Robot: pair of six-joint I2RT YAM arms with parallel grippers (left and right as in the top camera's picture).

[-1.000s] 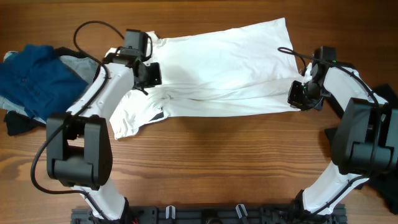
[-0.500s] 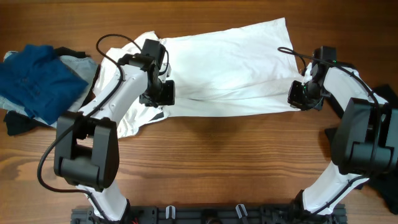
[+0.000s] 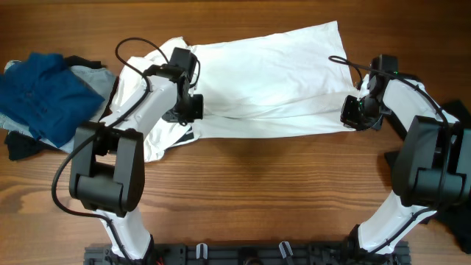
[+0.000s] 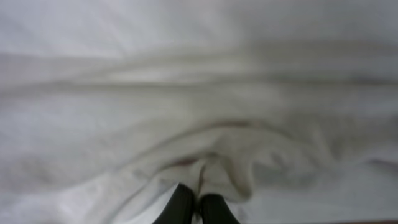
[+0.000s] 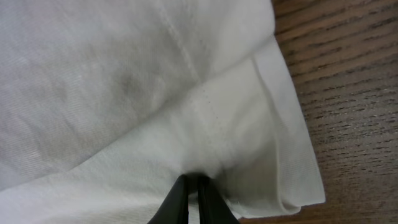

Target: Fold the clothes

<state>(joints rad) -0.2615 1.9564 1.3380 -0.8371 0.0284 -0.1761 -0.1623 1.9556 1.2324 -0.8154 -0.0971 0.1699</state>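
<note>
The clothes here are chiefly a large white T-shirt (image 3: pixel 272 73), lying flat across the far middle of the table, with a bit of black print (image 3: pixel 188 135) showing at its bunched left end. My left gripper (image 3: pixel 188 110) is shut on a raised fold of the white T-shirt (image 4: pixel 205 124) near that left end; its black fingertips (image 4: pixel 184 205) pinch the cloth in the left wrist view. At the shirt's right end, my right gripper (image 3: pixel 355 113) is shut on the white T-shirt (image 5: pixel 124 81) just inside the stitched hem (image 5: pixel 292 143).
A pile of other garments lies at the far left: a blue one (image 3: pixel 40 92), a grey one (image 3: pixel 94 76) and a black one (image 3: pixel 20 144). Dark fabric (image 3: pixel 460 114) shows at the right edge. Bare wooden table (image 3: pixel 272 184) runs along the front.
My left gripper moved right and toward the front, from the shirt's collar end to its lower left part, opened on the way, and closed on a fold. The right gripper has not moved.
</note>
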